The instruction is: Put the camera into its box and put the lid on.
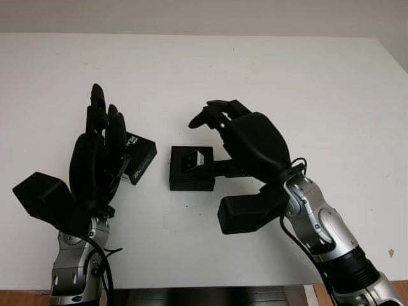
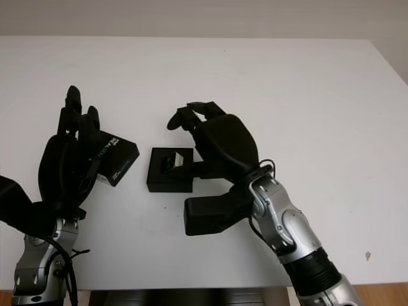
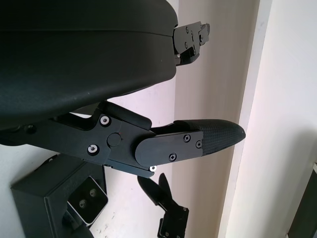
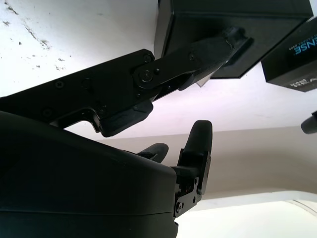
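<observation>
right hand (image 1: 245,143) (partly closed) hovers just beside the box (image 1: 191,169) holding the camera (image 1: 193,158); left hand (image 1: 99,153), open, stands before the lid (image 1: 140,157) on the white surface (image 1: 287,76).

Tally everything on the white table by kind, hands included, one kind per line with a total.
Open black box with the silver camera in it: 1
Camera: 1
Black lid with blue print: 1
Robot hands: 2, left hand open beside the lid, right hand partly closed by the box
Total: 5
</observation>
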`<state>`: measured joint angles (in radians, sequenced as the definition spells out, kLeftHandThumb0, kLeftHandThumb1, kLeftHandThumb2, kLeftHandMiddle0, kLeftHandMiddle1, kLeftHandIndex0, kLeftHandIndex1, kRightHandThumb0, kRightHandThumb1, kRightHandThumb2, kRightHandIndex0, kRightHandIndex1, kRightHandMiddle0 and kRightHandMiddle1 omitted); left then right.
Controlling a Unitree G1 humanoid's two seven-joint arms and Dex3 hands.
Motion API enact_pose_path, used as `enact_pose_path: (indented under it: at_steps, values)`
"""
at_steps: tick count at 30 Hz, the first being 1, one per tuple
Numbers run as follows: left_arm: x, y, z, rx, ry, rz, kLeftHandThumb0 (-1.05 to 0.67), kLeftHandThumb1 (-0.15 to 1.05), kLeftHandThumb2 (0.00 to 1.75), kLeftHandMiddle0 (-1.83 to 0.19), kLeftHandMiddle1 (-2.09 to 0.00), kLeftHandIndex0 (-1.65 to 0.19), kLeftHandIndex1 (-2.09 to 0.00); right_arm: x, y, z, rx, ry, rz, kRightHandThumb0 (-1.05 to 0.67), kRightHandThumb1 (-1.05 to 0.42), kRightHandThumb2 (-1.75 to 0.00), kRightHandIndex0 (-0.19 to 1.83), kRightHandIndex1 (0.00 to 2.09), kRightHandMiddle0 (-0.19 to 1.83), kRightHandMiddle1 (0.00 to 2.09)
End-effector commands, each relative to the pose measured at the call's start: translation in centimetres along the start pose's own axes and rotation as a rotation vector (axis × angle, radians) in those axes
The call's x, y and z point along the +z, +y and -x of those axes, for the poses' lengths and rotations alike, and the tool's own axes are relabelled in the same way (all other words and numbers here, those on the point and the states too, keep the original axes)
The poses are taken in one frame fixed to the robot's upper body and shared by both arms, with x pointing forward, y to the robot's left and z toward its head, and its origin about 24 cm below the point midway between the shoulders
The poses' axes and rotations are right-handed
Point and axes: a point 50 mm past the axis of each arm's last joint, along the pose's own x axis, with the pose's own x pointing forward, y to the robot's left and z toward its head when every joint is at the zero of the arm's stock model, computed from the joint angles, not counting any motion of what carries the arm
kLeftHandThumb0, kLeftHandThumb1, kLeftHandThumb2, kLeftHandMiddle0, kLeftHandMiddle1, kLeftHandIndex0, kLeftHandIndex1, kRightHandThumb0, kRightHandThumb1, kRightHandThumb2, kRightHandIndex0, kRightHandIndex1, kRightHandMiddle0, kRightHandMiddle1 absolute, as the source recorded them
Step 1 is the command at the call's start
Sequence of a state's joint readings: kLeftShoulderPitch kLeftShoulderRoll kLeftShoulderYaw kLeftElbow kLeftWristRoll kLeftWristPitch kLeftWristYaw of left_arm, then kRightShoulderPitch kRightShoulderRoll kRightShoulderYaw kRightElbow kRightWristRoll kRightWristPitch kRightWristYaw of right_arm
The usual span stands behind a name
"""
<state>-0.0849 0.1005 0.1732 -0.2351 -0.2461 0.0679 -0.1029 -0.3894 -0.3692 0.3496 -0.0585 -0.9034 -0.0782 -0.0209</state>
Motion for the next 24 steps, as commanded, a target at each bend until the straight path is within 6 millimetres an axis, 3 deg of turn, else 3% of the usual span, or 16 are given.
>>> enact_pose_path:
  at_steps: [1,24]
  values:
    - [0.13,-0.11,-0.25,-0.003,-0.008,-0.001,-0.68,1.05,0.53,0.19,0.00,0.19,0.00,0.24,0.06,-0.19,-0.003,-0.007,-0.001,-0.80,-0.94,-0.05,0.19,0.47,0.16,1.15]
    - [0.01,-0.03,-0.37,-0.008,-0.011,0.005,-0.69,1.05,0.52,0.19,0.00,0.19,0.00,0.13,0.70,-0.12,0.079,-0.007,0.019,-0.75,-0.94,-0.06,0.21,0.43,0.26,1.07]
